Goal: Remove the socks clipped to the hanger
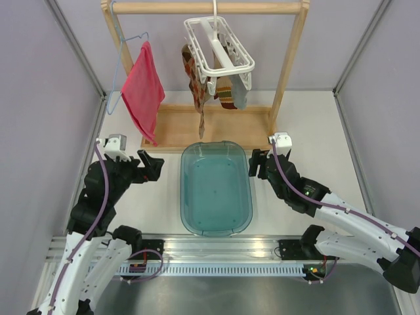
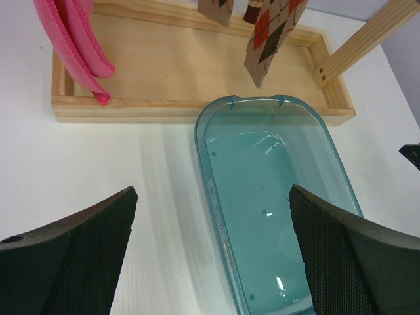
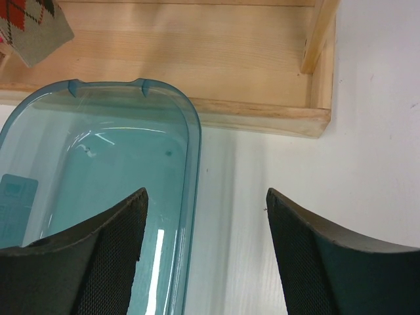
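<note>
The white plastic hanger [image 1: 220, 44] hangs by its hook from the wooden rack's top bar. Several socks [image 1: 198, 82] hang clipped under it, argyle brown, red and cream ones on the left and a grey-beige one [image 1: 240, 92] on the right. Sock tips show in the left wrist view [image 2: 269, 36] and in the right wrist view [image 3: 36, 23]. My left gripper [image 1: 155, 166] is open and empty, raised at the left of the tub; in its own view [image 2: 213, 223] the jaws stand wide apart. My right gripper [image 1: 252, 164] is open and empty at the tub's right, jaws wide apart in its view [image 3: 207, 226].
A clear teal plastic tub [image 1: 216, 226] lies on the table between the arms. The wooden rack [image 1: 289, 59] stands behind it on a tray base [image 2: 184, 59]. A red-pink cloth [image 1: 143, 88] hangs on a thin blue wire hanger [image 1: 121, 59] at the rack's left.
</note>
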Available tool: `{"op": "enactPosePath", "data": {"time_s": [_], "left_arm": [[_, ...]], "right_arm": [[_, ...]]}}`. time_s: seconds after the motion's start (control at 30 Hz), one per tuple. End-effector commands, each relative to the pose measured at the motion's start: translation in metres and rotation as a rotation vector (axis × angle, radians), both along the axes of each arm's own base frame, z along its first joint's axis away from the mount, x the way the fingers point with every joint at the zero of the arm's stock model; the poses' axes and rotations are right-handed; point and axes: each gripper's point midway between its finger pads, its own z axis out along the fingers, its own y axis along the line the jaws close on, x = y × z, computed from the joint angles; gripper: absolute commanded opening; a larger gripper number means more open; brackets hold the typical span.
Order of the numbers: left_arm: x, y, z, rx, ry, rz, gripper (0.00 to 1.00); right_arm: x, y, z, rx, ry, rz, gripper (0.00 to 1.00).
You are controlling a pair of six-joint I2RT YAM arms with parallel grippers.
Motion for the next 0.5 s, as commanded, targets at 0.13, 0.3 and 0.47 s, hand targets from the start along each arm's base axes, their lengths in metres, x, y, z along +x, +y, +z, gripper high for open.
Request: {"op": "enactPosePath", "data": {"time_s": [0.13,0.3,0.47], "left_arm": [[0.01,-0.011,0.008,-0.002,-0.014,-0.044,1.0],[0.018,-0.022,0.03,0.012,-0.051,-0.053,1.0],[0.027,-0.07,0.03,0.064,-0.033,-0.124,1.0]], "right_arm": [[0.005,0.003,0.015,0.055,-0.033,-0.028,0.78],[0.004,0.006,0.022,0.082,-0.038,-0.017,0.8],[0.003,0.003,0.024,0.084,-0.048,-0.022,0.81]]}}
